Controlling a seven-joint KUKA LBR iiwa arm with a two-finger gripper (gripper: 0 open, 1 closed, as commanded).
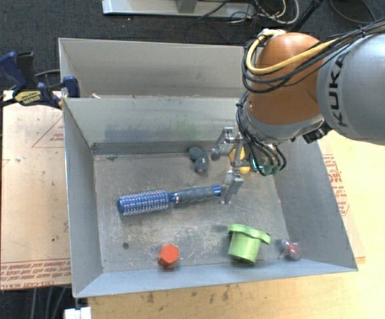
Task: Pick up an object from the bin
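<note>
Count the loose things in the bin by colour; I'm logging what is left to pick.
Blue: 1, hairbrush
Grey: 1, small lump
Orange-red: 1, small block
Green: 1, cup-like piece
Pinkish: 1, tiny thing, too small to name
Total: 5

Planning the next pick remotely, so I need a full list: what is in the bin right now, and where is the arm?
hairbrush: one, blue, middle of the floor, lying flat, bristle head left, handle right
lump: one, grey, small, behind the hairbrush near the back wall
block: one, orange-red, small, front of the floor
cap: one, light green, cup-shaped, front right
small thing: one, pinkish grey, front right corner, kind unclear
bin: one, grey metal
arm: one, grey with orange cover, reaching in from the right
gripper: one, open, at the hairbrush's handle end, holding nothing
</note>
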